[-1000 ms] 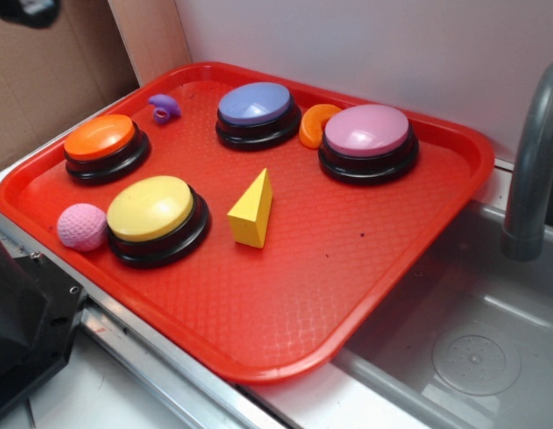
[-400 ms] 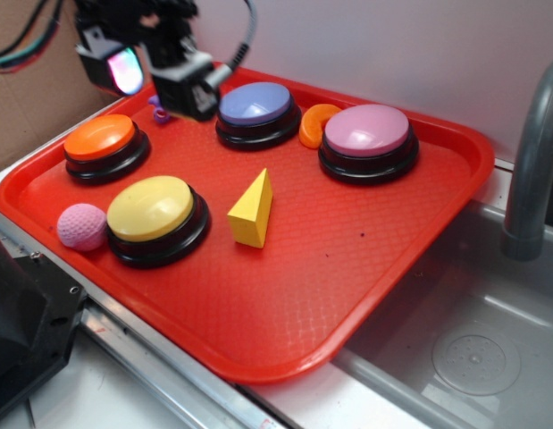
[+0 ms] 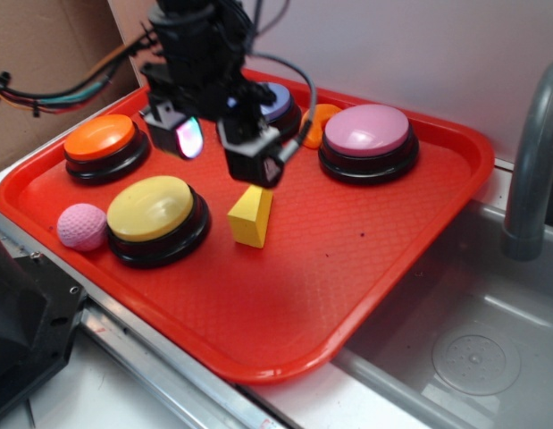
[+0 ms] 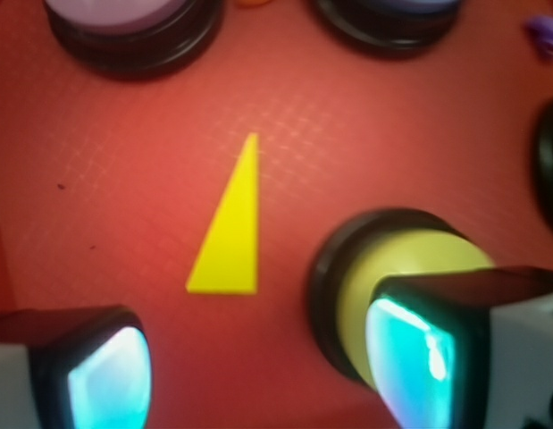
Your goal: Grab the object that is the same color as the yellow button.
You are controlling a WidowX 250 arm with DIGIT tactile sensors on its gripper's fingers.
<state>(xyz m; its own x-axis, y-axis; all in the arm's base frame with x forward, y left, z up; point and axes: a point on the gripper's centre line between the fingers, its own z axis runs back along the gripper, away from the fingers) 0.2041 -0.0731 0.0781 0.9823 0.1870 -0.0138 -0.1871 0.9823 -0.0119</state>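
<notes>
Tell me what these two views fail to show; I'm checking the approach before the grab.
- Exterior: the pincer covers the top of the yellow wedge and most of the purple button.
- Wrist: the yellow button is partly behind a finger; much is blurred.
- Height above the wedge: unclear.

On one red tray [image 3: 410, 241] we count four round push buttons on black bases: one yellow button [image 3: 151, 207] at eight o'clock, one orange button [image 3: 99, 138] at ten, one purple button [image 3: 278, 100] at twelve, partly hidden, one pink button [image 3: 367, 130] at one; we count four small loose pieces: one yellow wedge [image 3: 250, 218] at centre, one pink ball [image 3: 82, 226] at nine, one orange half-ring [image 3: 319, 116] at twelve, one purple ring at eleven; one gripper [image 3: 224, 152] above; one grey faucet [image 3: 531, 161] at three.
</notes>
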